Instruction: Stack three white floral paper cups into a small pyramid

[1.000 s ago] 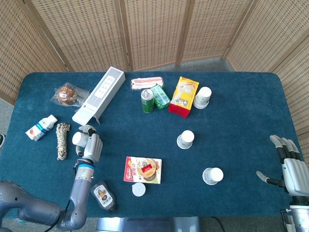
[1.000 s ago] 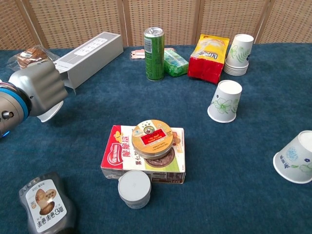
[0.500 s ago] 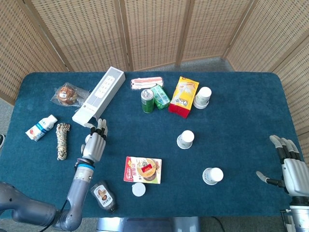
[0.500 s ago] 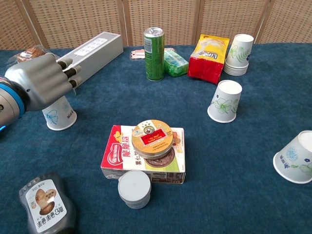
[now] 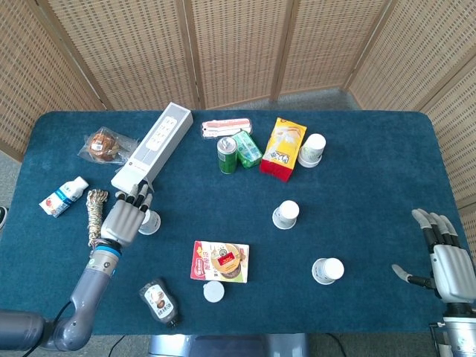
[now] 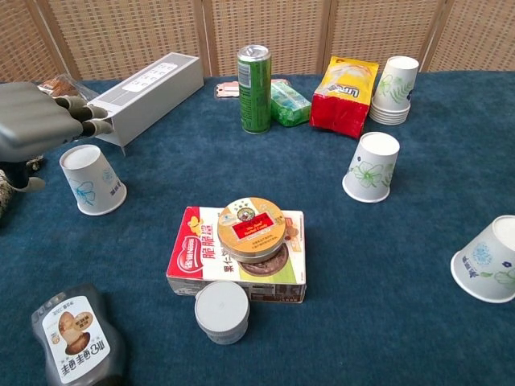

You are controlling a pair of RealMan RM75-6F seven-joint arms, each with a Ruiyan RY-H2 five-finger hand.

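Three white floral paper cups stand upside down, apart from one another: one at the left (image 5: 149, 221) (image 6: 91, 180), one in the middle (image 5: 285, 214) (image 6: 372, 166) and one at the front right (image 5: 328, 271) (image 6: 494, 260). A stack of the same cups (image 5: 312, 150) (image 6: 394, 87) stands at the back beside the yellow snack bag. My left hand (image 5: 123, 220) (image 6: 36, 129) hovers just left of the left cup, fingers spread, holding nothing. My right hand (image 5: 446, 259) is open at the table's right front edge, far from any cup.
A long grey box (image 5: 152, 146) lies behind the left cup. Green can (image 6: 254, 77), green packet (image 6: 287, 102) and yellow-red bag (image 6: 345, 95) line the back. A biscuit box with a tin (image 6: 240, 252), a white lid (image 6: 222, 310) and a brown bottle (image 6: 76, 334) sit in front.
The left hand, earlier wrapped around the left cup, has opened, left it upside down on the cloth and drawn back to the left. The right hand has barely moved.
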